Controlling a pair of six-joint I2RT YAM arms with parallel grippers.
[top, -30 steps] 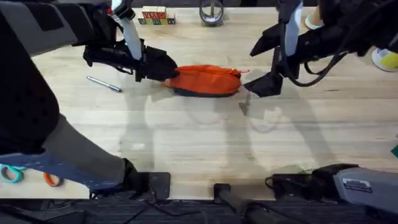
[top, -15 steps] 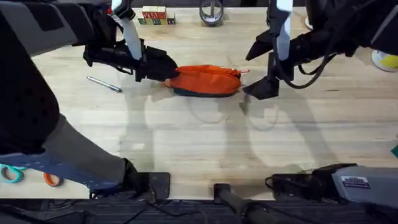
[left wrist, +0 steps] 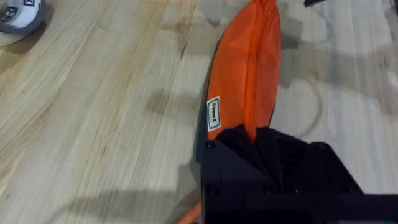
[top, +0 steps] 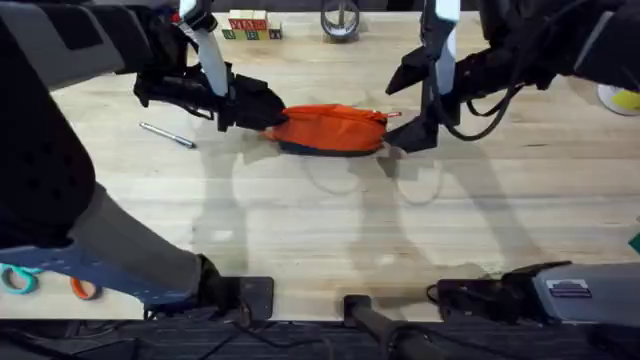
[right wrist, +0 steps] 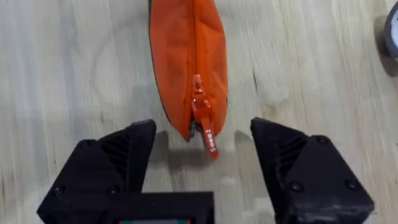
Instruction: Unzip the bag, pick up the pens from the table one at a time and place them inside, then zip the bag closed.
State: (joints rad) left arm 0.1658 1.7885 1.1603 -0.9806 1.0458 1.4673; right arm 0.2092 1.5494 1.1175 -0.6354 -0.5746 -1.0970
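Orange bag [top: 330, 129] stayed zipped, left tool [top: 262, 108] pinching its end; right tool [right wrist: 202, 163], spread, was closing on the pull [right wrist: 204, 127].

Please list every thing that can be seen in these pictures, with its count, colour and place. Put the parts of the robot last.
bag: one, orange with dark base, zipper closed, middle of the far half of the table.
zipper pull: one, orange, at the bag's end toward the right gripper.
pen: one, silver-grey, left of the bag.
scissors: one pair, teal and orange handles, near left edge.
letter blocks: a few, far edge.
tape roll: one, grey, far edge.
table: one, light wood.
left gripper: black, shut on the bag's left end.
right gripper: black, open, astride the pull.
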